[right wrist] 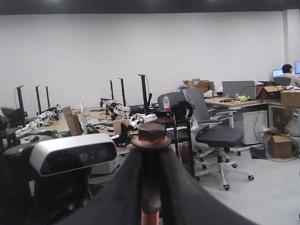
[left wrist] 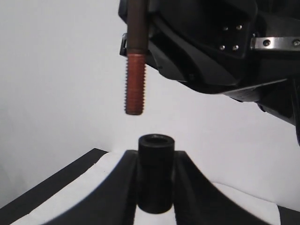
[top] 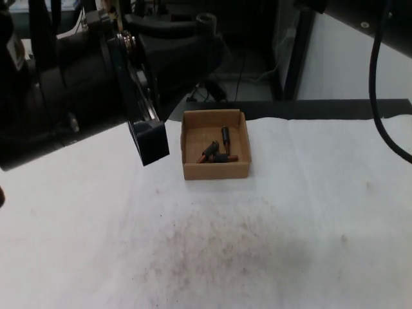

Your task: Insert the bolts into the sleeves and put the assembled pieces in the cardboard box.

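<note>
arms (top: 90, 71): a dark mass raised off the bench, nearer than the cardboard box (top: 215, 170) and to its left; which arm is which cannot be told in the high view.
black finger (top: 152, 140): the lowest part of that mass, hanging just left of the box's left wall and apart from it.
left gripper (left wrist: 156, 161): closed to the width of the sleeve (left wrist: 155, 187), with one finger pressed on each side of it.
sleeve: black and upright, its open mouth facing up and standing proud of the fingertips.
right gripper (right wrist: 151, 159): narrowed to a slit and clamped on the bolt (left wrist: 134, 84) just under its head.
bolt: copper-coloured, hanging upright with the threaded end down. Its tip is above the sleeve's mouth with a gap between them, and not quite in line with it.
camera module (right wrist: 70, 157): silver-fronted, just beside the right gripper's fingers.
stain (top: 206, 241): a brownish speckled patch on the near side of the box.
cloth (top: 322, 212): white, covering the bench under and around the box.
cardboard box: open-topped, sitting on the cloth beyond the stain.
assembled pieces (top: 217, 153): a few dark sleeves with copper ends showing, lying crossed on the box's floor.
cable (top: 375, 90): black, hanging well to the right of the box.
dark strip (top: 322, 108): along the bench's far edge, behind the box.
office chair (right wrist: 220, 136): far off in the room behind the bolt's head.
</note>
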Available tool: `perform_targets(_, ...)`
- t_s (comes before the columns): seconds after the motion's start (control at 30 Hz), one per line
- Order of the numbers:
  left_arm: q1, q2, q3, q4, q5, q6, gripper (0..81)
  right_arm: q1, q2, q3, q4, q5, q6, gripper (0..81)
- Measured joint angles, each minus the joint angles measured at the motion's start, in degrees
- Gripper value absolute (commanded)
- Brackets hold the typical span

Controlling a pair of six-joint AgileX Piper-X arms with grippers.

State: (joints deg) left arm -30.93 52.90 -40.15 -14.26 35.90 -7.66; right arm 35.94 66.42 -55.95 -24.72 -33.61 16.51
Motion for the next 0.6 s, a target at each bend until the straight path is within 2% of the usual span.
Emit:
perform_targets(0.4, 3.82, 0.00, 0.00, -1.04, 0.00, 0.00, 0.3, 0.00, 0.00, 0.00, 0.00, -1.99, -0.16, 0.8)
perform_targets(0.6, 3.97, 0.00, 0.00, -1.09, 3.43, 0.00, 0.3, 0.00, 0.00, 0.00, 2.96, -2.27, -1.83, 0.8)
